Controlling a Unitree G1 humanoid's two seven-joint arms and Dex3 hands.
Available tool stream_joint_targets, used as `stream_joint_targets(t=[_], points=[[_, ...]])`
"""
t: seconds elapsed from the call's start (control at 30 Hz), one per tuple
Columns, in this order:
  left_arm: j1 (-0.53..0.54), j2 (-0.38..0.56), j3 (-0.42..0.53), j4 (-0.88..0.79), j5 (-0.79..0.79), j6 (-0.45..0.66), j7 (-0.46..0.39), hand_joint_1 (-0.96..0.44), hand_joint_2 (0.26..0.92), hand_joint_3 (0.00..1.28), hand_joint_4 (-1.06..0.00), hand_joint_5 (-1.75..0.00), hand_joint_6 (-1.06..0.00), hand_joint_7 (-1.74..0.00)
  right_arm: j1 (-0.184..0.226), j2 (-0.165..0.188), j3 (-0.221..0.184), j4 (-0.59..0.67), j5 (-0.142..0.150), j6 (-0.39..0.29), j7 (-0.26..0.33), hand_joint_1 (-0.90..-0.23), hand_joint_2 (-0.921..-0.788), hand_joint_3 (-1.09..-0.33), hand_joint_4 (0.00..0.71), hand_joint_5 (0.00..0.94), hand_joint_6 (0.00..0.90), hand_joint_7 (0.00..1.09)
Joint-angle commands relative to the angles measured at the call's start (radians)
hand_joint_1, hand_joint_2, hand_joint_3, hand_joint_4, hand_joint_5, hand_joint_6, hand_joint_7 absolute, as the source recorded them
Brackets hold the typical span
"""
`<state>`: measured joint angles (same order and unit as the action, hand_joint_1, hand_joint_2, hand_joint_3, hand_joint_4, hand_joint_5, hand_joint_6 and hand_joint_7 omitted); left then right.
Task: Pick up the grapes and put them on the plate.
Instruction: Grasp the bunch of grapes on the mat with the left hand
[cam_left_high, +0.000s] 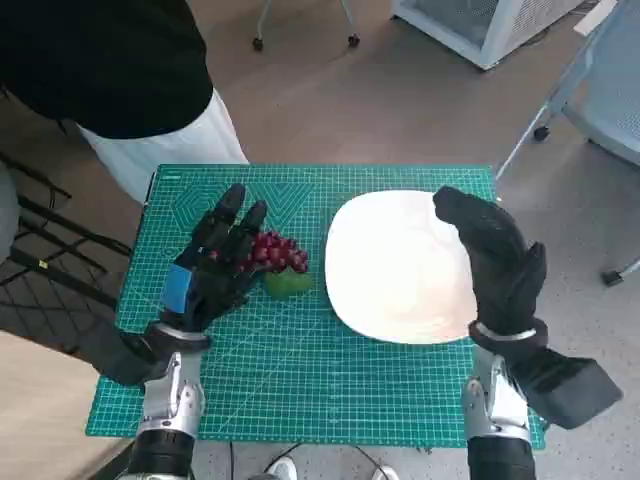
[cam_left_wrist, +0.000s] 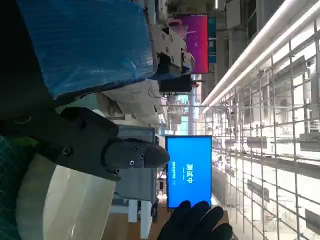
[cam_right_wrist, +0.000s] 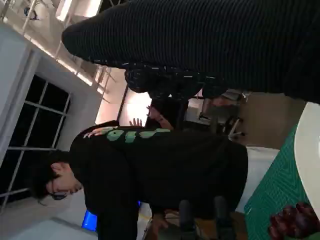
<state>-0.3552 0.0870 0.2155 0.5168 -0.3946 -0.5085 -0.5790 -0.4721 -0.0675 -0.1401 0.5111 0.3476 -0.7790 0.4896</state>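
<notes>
My left hand (cam_left_high: 215, 262) sits over the grapes (cam_left_high: 275, 255) left of centre, grip unclear, so I'll close around the whole bunch before lifting toward the plate (cam_left_high: 400, 265); right hand (cam_left_high: 495, 255) hovers empty, fingers loose.

head view steeply down, wrist views sideways
</notes>
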Motion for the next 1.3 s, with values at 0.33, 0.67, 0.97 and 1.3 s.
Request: stream_joint_targets(t=[0.33, 0.67, 0.97, 1.3], points=[[-0.005, 0.01, 0.001, -0.019, 0.005, 0.003, 0.007, -0.38, 0.921, 0.26, -0.27, 0.0, -0.34, 0.0, 0.004, -0.002, 0.001, 0.01, -0.014, 0.012, -0.002, -0.676, -0.921, -0.715, 0.438, 0.001, 0.029, 0.49], [-0.007, 0.016, 0.001, -0.012, 0.012, -0.007, 0.008, -0.37, 0.921, 0.26, -0.27, 0.0, -0.33, 0.0, -0.001, -0.003, 0.0, 0.015, -0.014, 0.01, -0.001, -0.675, -0.921, -0.716, 0.437, 0.001, 0.027, 0.5], [-0.012, 0.016, 0.001, -0.003, 0.013, -0.01, 0.008, -0.37, 0.921, 0.27, -0.28, 0.0, -0.33, 0.0, -0.009, -0.003, -0.001, 0.023, -0.012, 0.008, 0.001, -0.683, -0.921, -0.716, 0.437, 0.0, 0.025, 0.5], [-0.008, 0.015, -0.003, -0.006, 0.01, -0.002, 0.005, -0.37, 0.921, 0.26, -0.28, 0.0, -0.31, 0.0, -0.015, -0.001, 0.001, 0.026, -0.004, 0.011, 0.009, -0.684, -0.921, -0.716, 0.436, 0.0, 0.023, 0.5]])
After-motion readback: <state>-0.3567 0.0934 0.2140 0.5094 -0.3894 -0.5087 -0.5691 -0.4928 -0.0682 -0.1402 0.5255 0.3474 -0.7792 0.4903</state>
